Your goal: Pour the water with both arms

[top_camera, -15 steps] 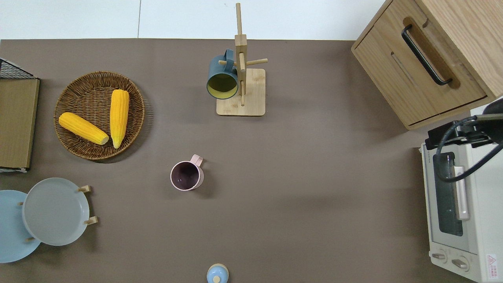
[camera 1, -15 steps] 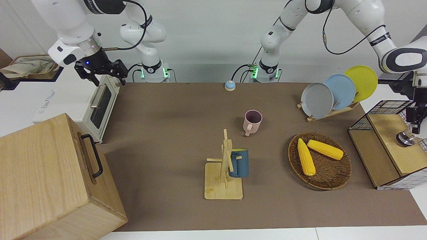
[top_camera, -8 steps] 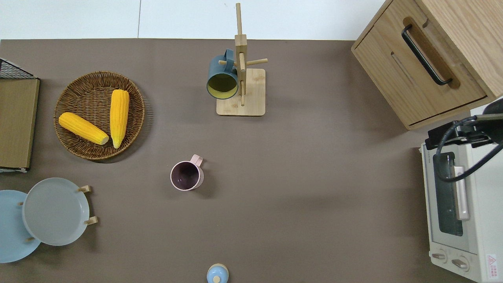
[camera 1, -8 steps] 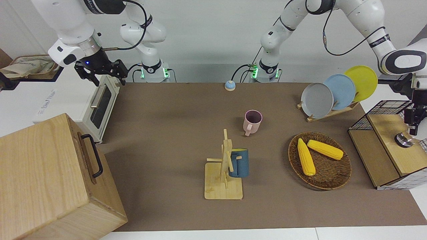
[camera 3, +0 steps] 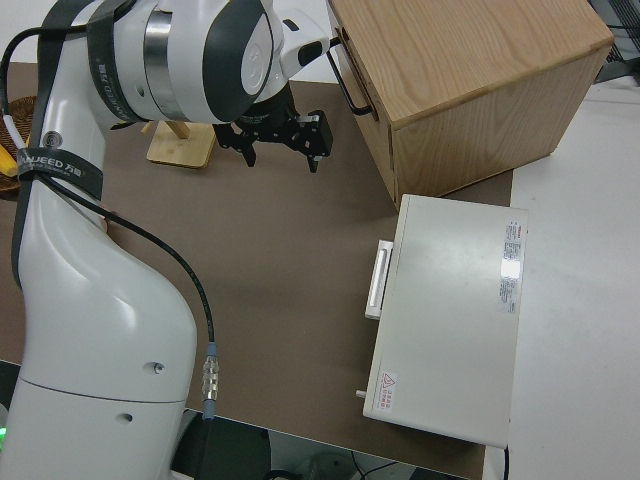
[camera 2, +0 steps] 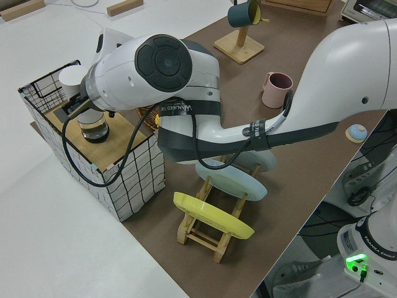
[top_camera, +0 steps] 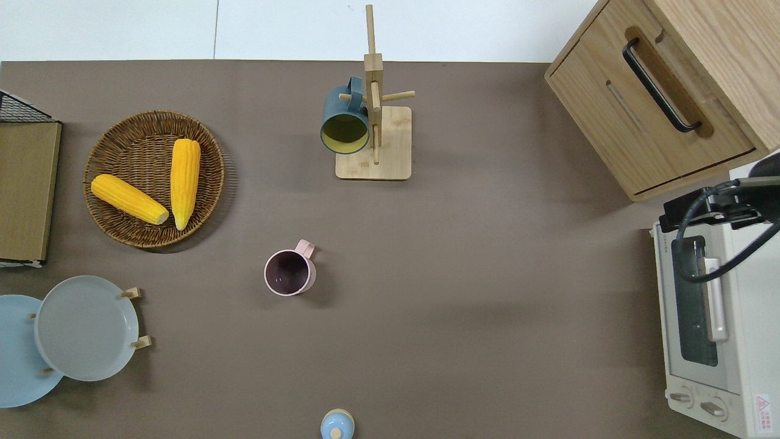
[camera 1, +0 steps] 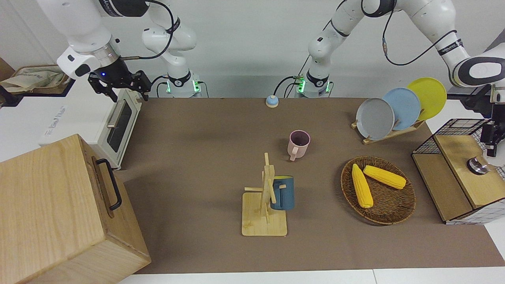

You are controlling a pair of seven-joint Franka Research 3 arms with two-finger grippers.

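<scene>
Front view: I judge that nothing is being poured; the pink mug stands untouched mid-counter, and my left gripper hangs above the glass vessel on the wire rack, fingers unreadable. Right side view: right gripper parked, fingers apart, empty.

My left gripper rose off the white-topped glass pitcher on the wire-sided wooden rack; pitcher stayed behind.
</scene>
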